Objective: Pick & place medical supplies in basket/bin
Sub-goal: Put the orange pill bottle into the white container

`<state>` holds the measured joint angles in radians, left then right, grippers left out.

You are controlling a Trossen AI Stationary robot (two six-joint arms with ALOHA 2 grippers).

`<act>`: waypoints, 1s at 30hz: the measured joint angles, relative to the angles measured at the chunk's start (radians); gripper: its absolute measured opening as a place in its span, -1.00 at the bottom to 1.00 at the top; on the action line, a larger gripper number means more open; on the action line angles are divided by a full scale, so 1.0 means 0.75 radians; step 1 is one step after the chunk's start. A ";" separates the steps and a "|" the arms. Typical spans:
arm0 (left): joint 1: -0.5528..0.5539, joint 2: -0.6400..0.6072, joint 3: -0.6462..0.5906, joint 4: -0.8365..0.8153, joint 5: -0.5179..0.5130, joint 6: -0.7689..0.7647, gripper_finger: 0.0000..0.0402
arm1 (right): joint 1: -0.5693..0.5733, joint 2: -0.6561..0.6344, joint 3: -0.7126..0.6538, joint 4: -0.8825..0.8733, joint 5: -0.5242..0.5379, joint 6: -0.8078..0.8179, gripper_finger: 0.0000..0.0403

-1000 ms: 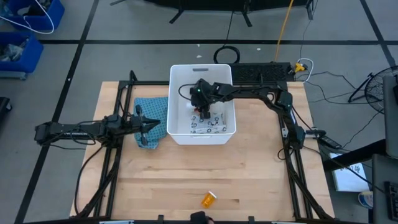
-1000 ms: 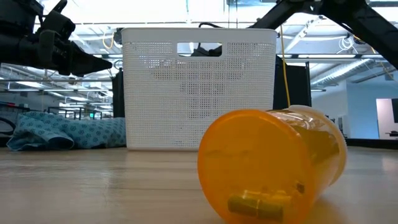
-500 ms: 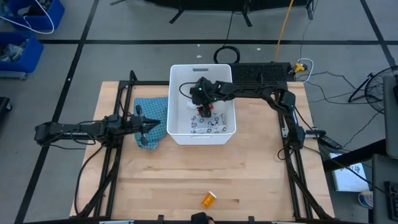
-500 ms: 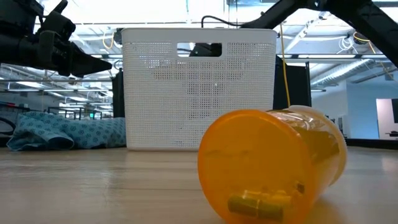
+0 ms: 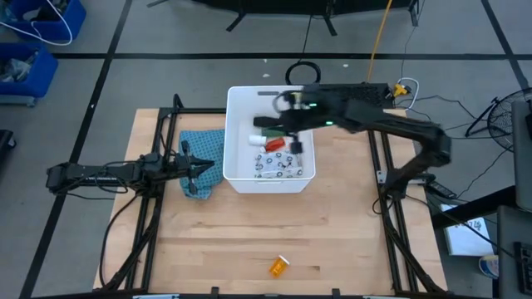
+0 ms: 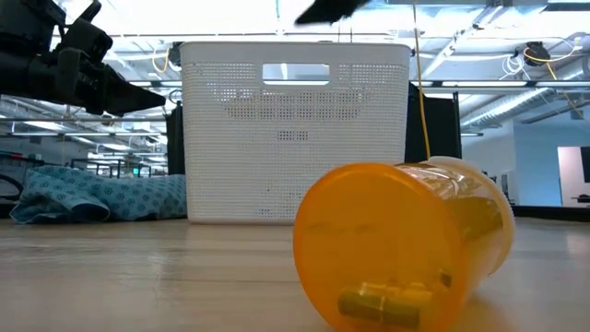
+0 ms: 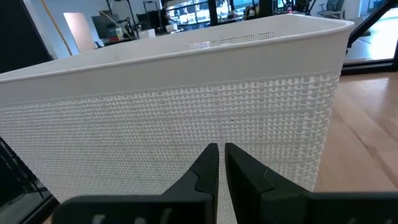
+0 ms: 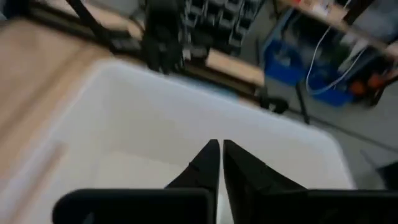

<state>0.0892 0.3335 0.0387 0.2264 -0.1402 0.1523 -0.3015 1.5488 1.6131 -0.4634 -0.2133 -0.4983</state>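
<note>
Overhead, my right end effector (image 5: 270, 124), fingers together and empty, hangs above the bin (image 5: 239, 98) at the counter's far edge. Red tube (image 5: 275, 144) and dotted packet (image 5: 283, 170) lie inside. My left end effector (image 5: 218, 164), also closed, waits over the cloth (image 5: 201, 148). Orange vial (image 5: 278, 266) lies near the counter's front edge.

Teal patterned cloth (image 5: 202, 158) crumpled on wooden table (image 5: 274, 228); blue storage bin (image 5: 41, 37) on floor; black keyboard (image 5: 349, 97) at far edge.
</note>
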 joint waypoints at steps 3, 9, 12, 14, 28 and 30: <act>0.000 0.000 0.000 0.000 0.000 -0.001 -0.84 | 0.035 -0.148 0.002 -0.080 -0.001 0.048 -0.94; 0.000 0.000 0.000 0.001 0.000 -0.004 -0.84 | 0.077 -0.440 -0.200 -0.105 -0.214 0.161 -0.99; 0.000 0.000 0.000 0.003 0.000 -0.007 -0.84 | 0.082 -0.621 -0.463 0.088 -0.310 0.270 -1.00; 0.000 0.000 0.000 0.003 0.000 -0.023 -0.84 | 0.090 -0.734 -0.653 0.216 -0.283 0.342 -1.00; 0.000 0.000 0.000 0.012 -0.001 -0.068 -0.84 | 0.343 -1.275 -1.591 0.842 0.005 0.605 -1.00; 0.000 0.000 0.000 0.012 -0.001 -0.071 -0.84 | 0.365 -1.312 -1.657 0.885 0.003 0.580 -1.00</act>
<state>0.0891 0.3336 0.0387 0.2356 -0.1406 0.0994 -0.0278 0.5652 0.3701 0.2000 -0.2109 -0.0633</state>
